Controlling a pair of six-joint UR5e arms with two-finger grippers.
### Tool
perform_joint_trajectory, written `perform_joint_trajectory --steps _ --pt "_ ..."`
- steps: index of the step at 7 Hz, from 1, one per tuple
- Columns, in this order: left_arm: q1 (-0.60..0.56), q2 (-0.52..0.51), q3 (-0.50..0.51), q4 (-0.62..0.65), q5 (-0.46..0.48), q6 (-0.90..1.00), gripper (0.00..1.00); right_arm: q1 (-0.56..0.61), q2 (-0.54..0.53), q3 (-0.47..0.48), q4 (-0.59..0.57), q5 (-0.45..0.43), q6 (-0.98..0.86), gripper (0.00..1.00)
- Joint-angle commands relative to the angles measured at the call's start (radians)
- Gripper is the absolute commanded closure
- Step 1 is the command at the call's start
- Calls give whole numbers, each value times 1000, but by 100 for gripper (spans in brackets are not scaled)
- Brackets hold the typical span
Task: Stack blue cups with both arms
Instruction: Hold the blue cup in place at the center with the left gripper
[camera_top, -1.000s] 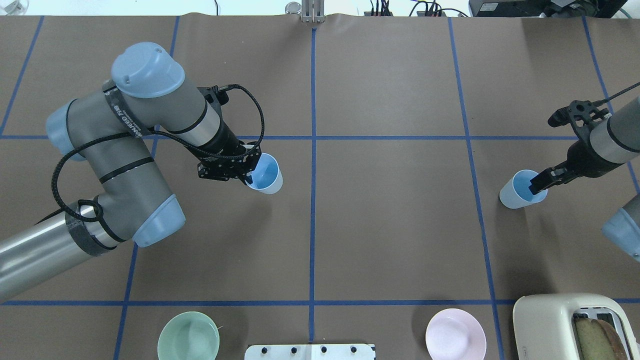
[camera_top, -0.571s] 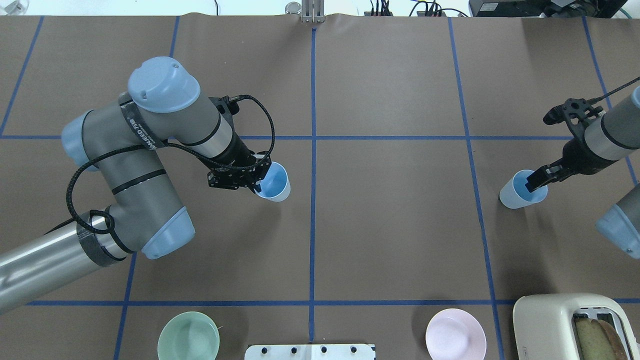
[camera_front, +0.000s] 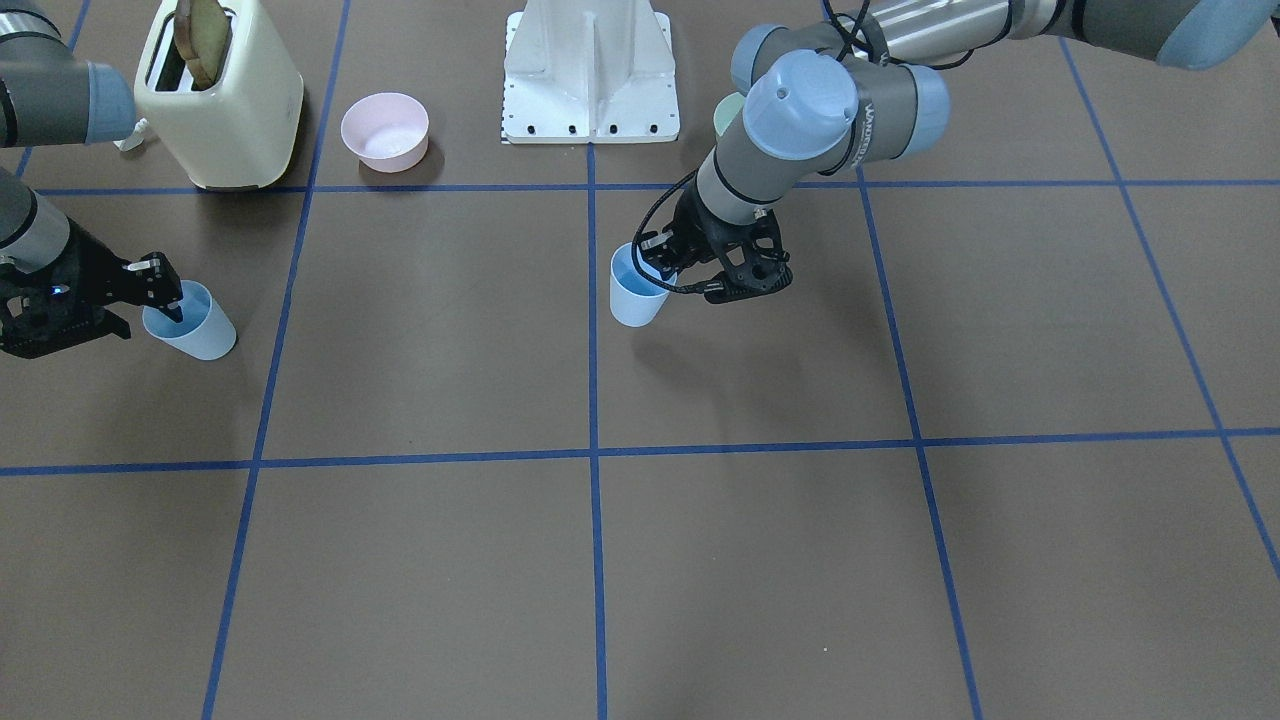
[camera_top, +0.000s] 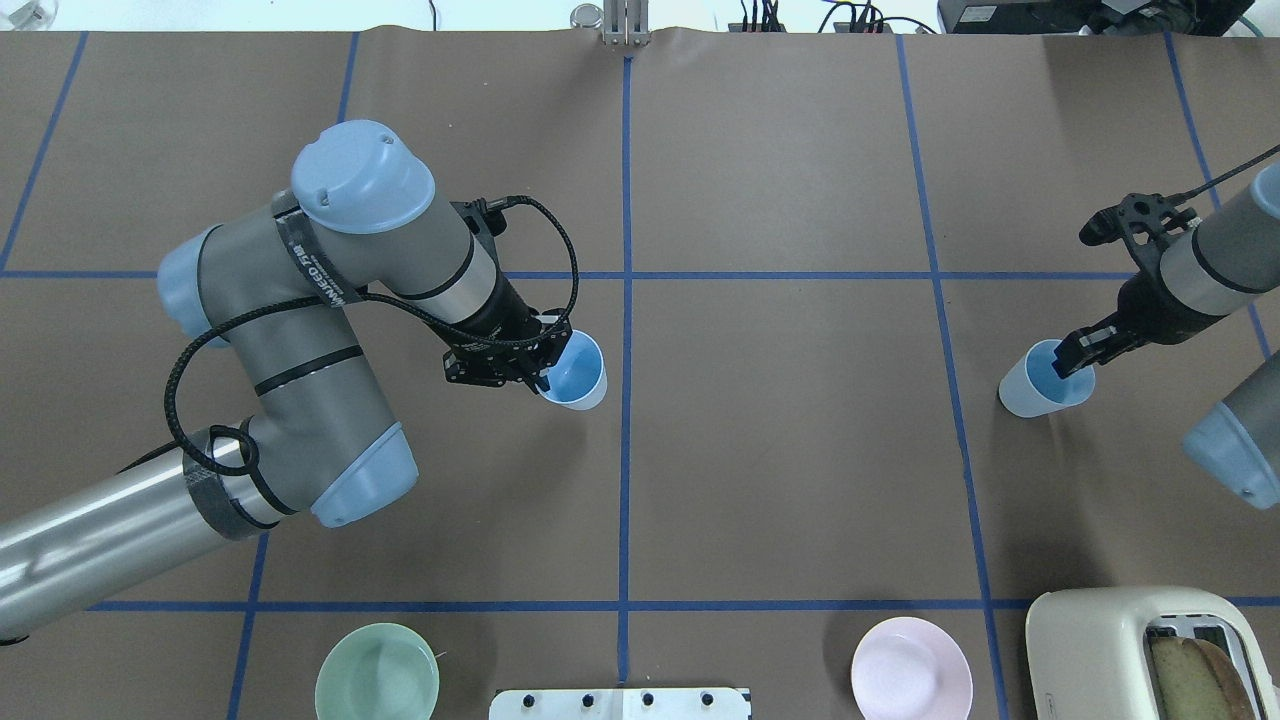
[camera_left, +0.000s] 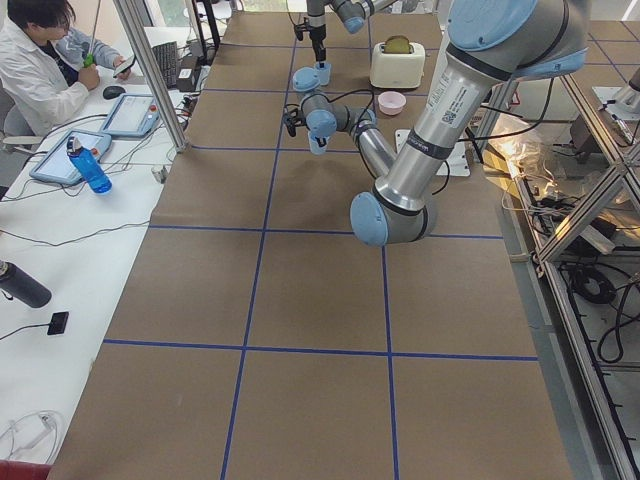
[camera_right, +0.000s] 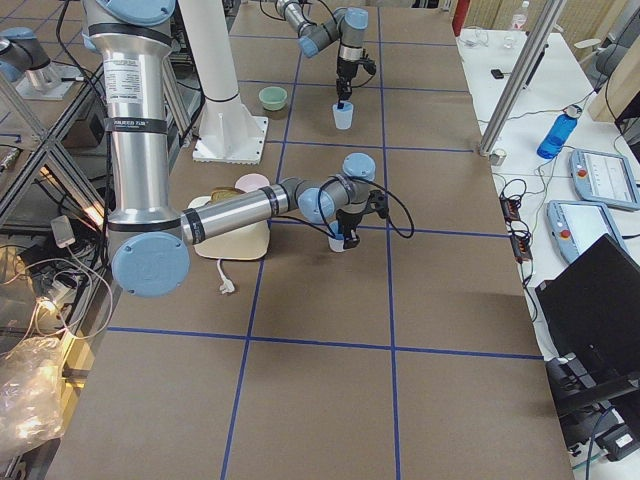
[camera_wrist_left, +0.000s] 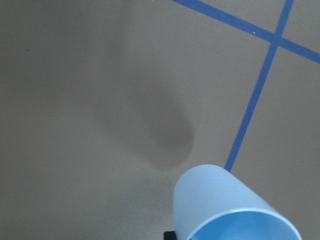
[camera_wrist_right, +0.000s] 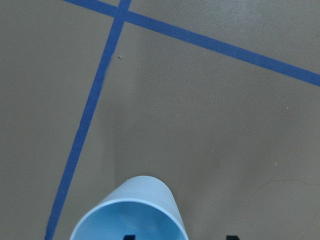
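While the left gripper clamps one blue cup clear of the table, the right gripper, fingers apart, straddles the other blue cup at its rim.

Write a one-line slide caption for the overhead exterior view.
Left gripper holds one blue cup near the centre line; right gripper straddles the rim of the second cup.

Grey-and-silver arms, pale-blue joint caps (black cables looping outside), white lettering.

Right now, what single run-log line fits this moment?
left gripper: shut on rim of raised cup | right gripper: open, astride rim of tabletop cup | stack: not yet done
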Motion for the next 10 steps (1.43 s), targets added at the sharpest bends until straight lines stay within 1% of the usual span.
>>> perform_joint_trajectory --steps 1,2,3,5,6,8,9,10 --pt "7 -12 8 0 0 -8 100 -2 -1 -9 -1 -2 0 62" --pt "7 -18 16 0 2 -8 100 -2 -1 -11 -1 0 0 62" --pt "8 -25 21 0 2 -6 100 -2 1 -14 -1 0 0 69" --pt "8 -32 25 0 2 -6 100 -2 25 -26 -1 -2 0 90" --pt "8 -54 34 27 2 -8 100 -2 25 -26 -2 3 0 100" --pt "8 -74 50 49 5 -6 100 2 25 -17 -2 12 0 100" --pt "10 -80 68 48 25 -3 100 23 40 -9 -14 20 0 100" --pt "10 -95 92 48 38 -3 100 55 59 -9 -17 46 0 100"
